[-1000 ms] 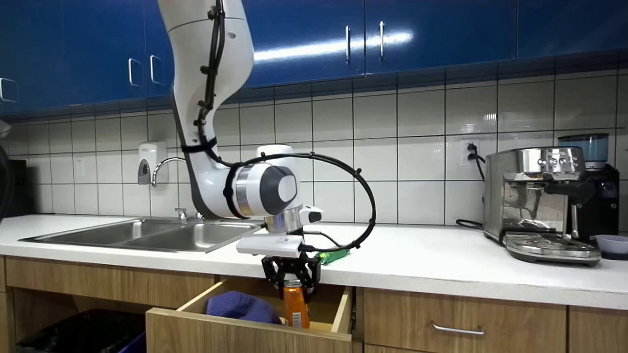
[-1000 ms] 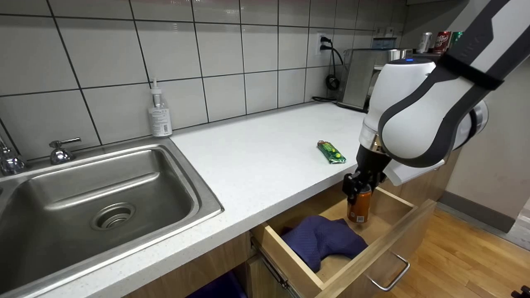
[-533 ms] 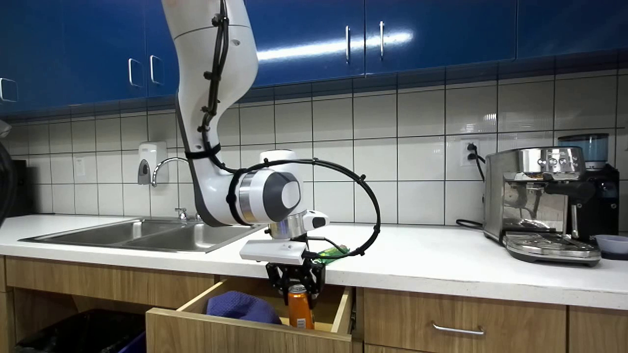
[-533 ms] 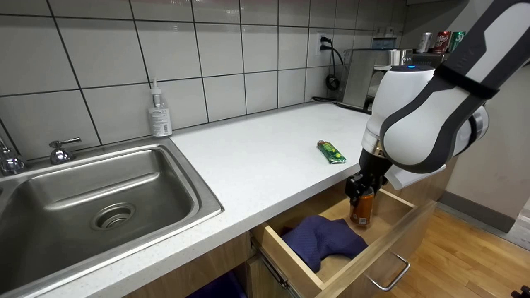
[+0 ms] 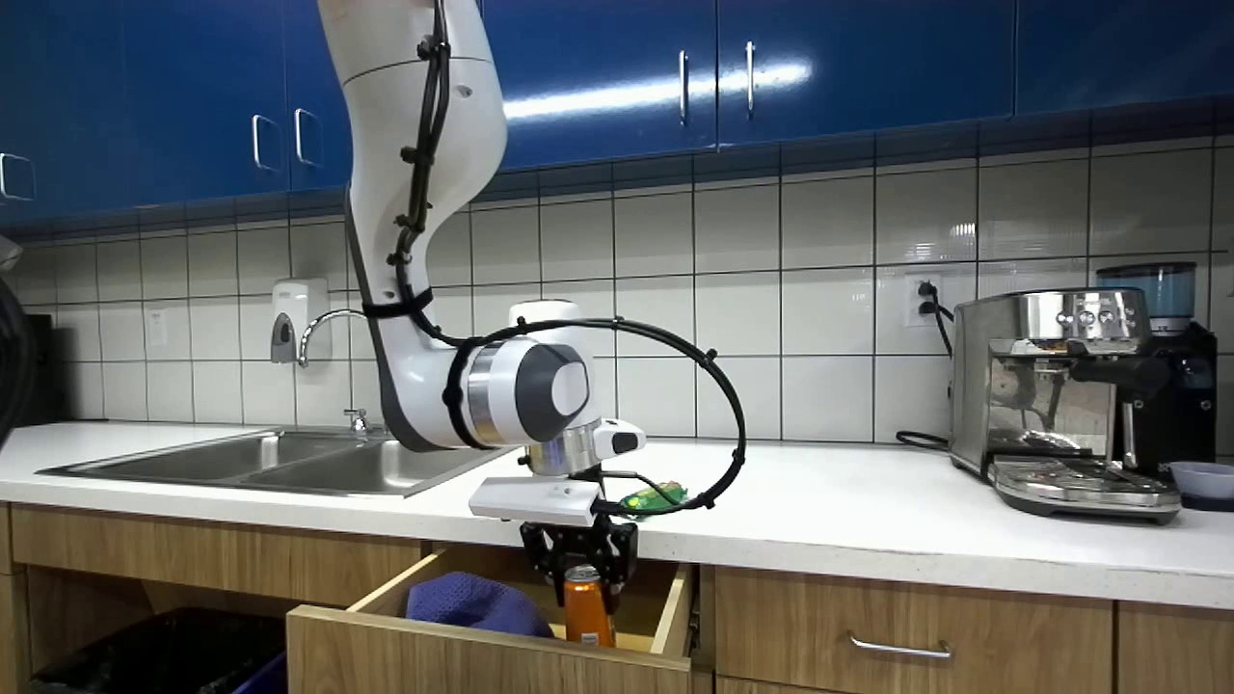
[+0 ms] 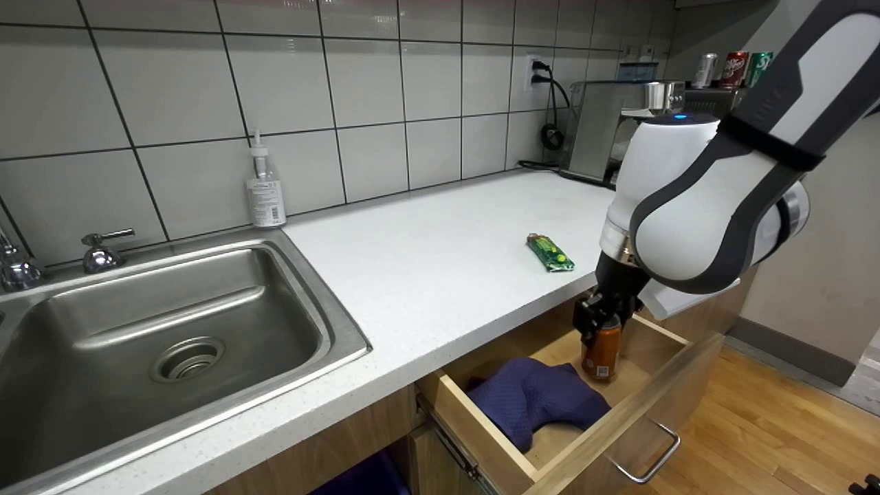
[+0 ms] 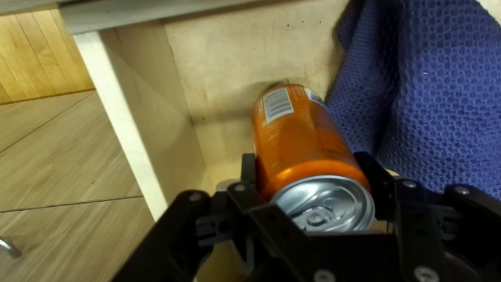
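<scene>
My gripper [image 7: 307, 162] is shut on an orange soda can [image 7: 301, 133], with one black finger [image 7: 248, 168] on either side near its silver top. In both exterior views the can [image 5: 590, 622] hangs inside an open wooden drawer [image 6: 619, 430], close to upright, with its top up between the fingers. Whether its base touches the drawer floor I cannot tell. A purple waffle-weave cloth [image 7: 442, 98] lies bunched in the drawer beside the can, and its edge comes very near the can in the wrist view.
On the white counter [image 6: 426, 261] above lies a green packet [image 6: 550, 253]. A steel sink [image 6: 206, 357] is set into the counter, with a soap bottle [image 6: 266, 192] behind it. An espresso machine [image 5: 1051, 395] stands at the far end. The drawer's side wall [image 7: 156, 102] rises near the can.
The gripper and the can have moved down into the drawer and slightly right in both exterior views. The grip is unchanged, and the cloth and packet lie as before.
</scene>
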{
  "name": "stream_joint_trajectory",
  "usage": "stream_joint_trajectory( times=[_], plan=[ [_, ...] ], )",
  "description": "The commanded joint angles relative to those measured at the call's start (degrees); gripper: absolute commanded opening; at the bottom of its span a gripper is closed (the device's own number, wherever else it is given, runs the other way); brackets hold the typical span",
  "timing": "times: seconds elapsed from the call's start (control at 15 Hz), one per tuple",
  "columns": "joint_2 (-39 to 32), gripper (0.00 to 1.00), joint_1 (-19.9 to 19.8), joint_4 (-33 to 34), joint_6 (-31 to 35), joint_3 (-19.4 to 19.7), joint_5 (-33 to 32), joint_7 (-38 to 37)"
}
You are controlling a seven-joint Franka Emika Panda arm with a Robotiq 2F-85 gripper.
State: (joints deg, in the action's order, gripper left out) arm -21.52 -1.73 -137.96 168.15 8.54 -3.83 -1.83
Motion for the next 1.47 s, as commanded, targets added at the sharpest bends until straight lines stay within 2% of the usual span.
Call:
stream_joint_trajectory(
  times=[0.0, 0.07, 0.13, 0.27, 1.0, 1.27, 1.4],
  plan=[
    [0.5, 0.88, 0.5, 0.0, 0.3, 0.4, 0.0, -1.3],
    [0.6, 0.89, 0.6, 0.0, 0.2, 0.4, 0.0, -1.3],
    [0.9, 0.96, 0.3, -0.1, 0.0, 0.1, 0.2, -1.1],
    [1.8, 1.00, 0.1, -0.2, -0.5, -0.1, 0.2, -0.7],
    [11.3, 1.00, -0.9, -2.0, -3.8, -2.6, 1.4, 1.1],
    [15.3, 1.00, -1.1, -2.7, -8.0, -4.1, 2.9, 2.3],
    [17.2, 1.00, -1.3, -2.5, -12.9, -4.7, 4.6, 3.4]
  ],
)
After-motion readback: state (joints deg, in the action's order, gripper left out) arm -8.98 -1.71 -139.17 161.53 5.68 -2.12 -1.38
